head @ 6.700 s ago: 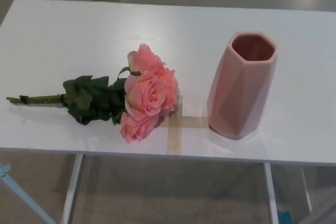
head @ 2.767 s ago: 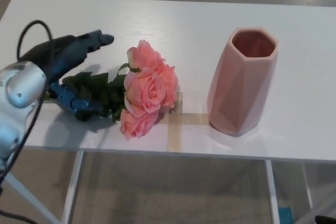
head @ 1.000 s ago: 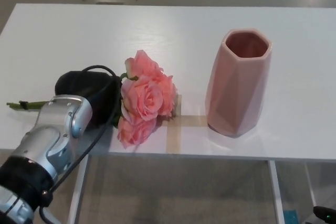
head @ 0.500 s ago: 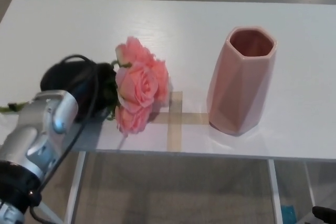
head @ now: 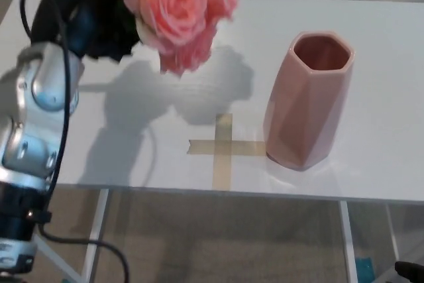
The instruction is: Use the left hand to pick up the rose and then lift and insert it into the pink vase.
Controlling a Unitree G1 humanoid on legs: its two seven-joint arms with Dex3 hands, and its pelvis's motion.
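1. White table (head: 371,91) is spreading below, with a taped cross (head: 223,148) near its front edge.
2. Left hand (head: 93,21) is clasping the rose (head: 179,11) around its leafy stem, lifting it clear.
3. Blooms are looking light, soft, crushable; gripping the stem seems wisest.
4. Pink vase (head: 308,97) is standing upright, apparently empty, well apart.

The left hand (head: 93,21) has lifted the rose (head: 182,11) off the tabletop (head: 132,117); it now hangs above the far-left area, baring the tape cross (head: 224,147).
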